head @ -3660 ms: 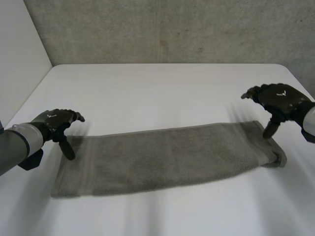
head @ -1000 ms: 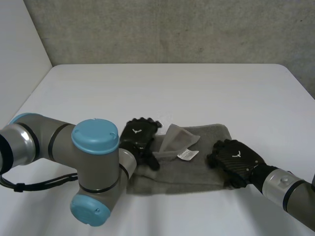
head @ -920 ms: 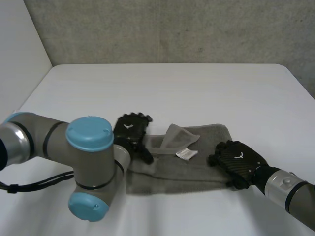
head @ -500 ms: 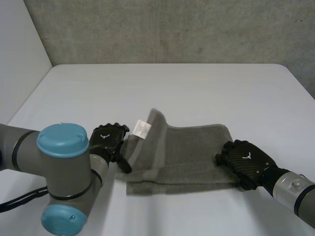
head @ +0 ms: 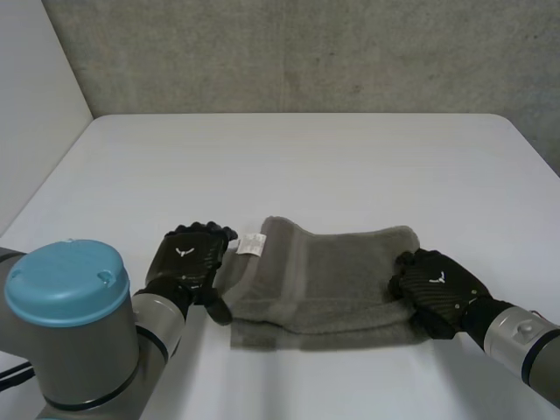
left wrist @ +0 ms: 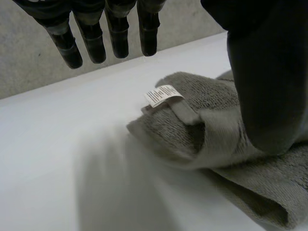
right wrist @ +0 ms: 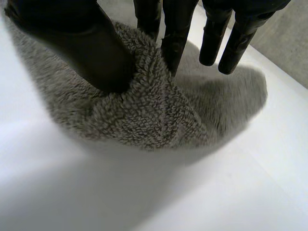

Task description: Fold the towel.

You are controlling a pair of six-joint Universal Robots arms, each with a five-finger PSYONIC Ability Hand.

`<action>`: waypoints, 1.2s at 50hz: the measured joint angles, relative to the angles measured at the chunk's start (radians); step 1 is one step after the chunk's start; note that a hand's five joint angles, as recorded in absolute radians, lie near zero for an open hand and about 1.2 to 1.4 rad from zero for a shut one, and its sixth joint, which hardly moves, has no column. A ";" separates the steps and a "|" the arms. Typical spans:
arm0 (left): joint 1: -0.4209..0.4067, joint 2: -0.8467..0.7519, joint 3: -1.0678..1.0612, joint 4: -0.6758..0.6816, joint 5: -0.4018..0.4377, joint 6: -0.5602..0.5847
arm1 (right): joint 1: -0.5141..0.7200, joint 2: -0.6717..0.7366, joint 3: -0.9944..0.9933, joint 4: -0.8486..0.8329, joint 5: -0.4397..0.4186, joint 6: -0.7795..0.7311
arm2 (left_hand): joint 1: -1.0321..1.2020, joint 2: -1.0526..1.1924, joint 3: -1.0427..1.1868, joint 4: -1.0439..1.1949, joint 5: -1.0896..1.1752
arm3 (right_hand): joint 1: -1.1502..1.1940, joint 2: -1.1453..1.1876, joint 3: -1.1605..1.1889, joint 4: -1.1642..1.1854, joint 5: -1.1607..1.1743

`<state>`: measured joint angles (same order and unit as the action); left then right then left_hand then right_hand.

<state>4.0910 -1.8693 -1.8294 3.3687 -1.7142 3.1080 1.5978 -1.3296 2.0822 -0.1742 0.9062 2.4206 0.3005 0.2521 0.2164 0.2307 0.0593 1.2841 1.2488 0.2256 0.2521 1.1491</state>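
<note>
**Left hand**: its fingers are hanging straight and slightly apart, clear of the cloth, with bare table lying below their tips. Its thumb is reaching across the folded left end of the towel. Whether it is pressing on the cloth cannot be determined. Nothing is being gripped, and the hand is standing open just beside the towel's left end.

**Right hand**: its thumb and two fingers are digging into the pile at the towel's right end and pinching a raised ridge of cloth between them. The remaining fingers are hovering straight above the cloth, not touching it. This hand is gripping the towel.

**Towel:** the grey cloth is lying doubled over on the table's near half, closer to the near edge than to the far one and roughly midway between the left and right edges. It is spanning the gap between the two hands. The upper layer is sitting slightly askew, with a lower layer showing along the near side. At the left end the fold is curling up loosely. A small white label is sticking out of it, near the left fingertips but not touching them.

**Surroundings:** the left arm's light-blue cap is showing above the table's near left part. A grey wall is running behind the far edge.
</note>
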 measured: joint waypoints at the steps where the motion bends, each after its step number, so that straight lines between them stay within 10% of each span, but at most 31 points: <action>1: 0.001 0.003 -0.001 -0.001 0.000 0.000 | 0.000 -0.002 -0.002 0.001 -0.004 0.000 | 0.000 0.000 0.000 0.000 0.000 | 0.003 0.000 0.000 0.000 0.000; 16: 0.138 0.099 0.003 -0.008 0.016 -0.004 | 0.174 -0.086 -0.209 0.081 -0.048 0.006 | 0.000 0.000 0.000 0.000 0.000 | 0.010 0.013 0.000 0.000 0.001; 40: 0.272 0.184 0.006 0.004 0.071 -0.031 | 0.769 0.466 -0.855 0.245 0.073 -0.092 | 0.000 0.000 0.000 0.000 0.000 | 0.007 0.015 0.000 0.000 -0.015; 53: 0.282 0.170 0.028 0.010 0.072 -0.060 | 0.777 0.458 -0.828 0.148 0.142 0.017 | 0.000 0.000 0.000 0.000 0.000 | -0.960 -0.927 0.000 0.000 -1.018; 60: 0.276 0.156 0.063 0.010 0.082 -0.058 | 0.739 0.289 -0.701 0.149 0.205 0.187 | 0.000 0.000 0.000 0.000 0.000 | -1.031 -0.996 0.000 0.000 -1.076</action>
<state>4.3666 -1.7137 -1.7664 3.3787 -1.6318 3.0498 2.3363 -1.0411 1.3810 -0.0255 1.1110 2.6080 0.3005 0.2521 0.2164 0.2307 0.0593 0.2532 0.2527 0.2256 0.2522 0.0728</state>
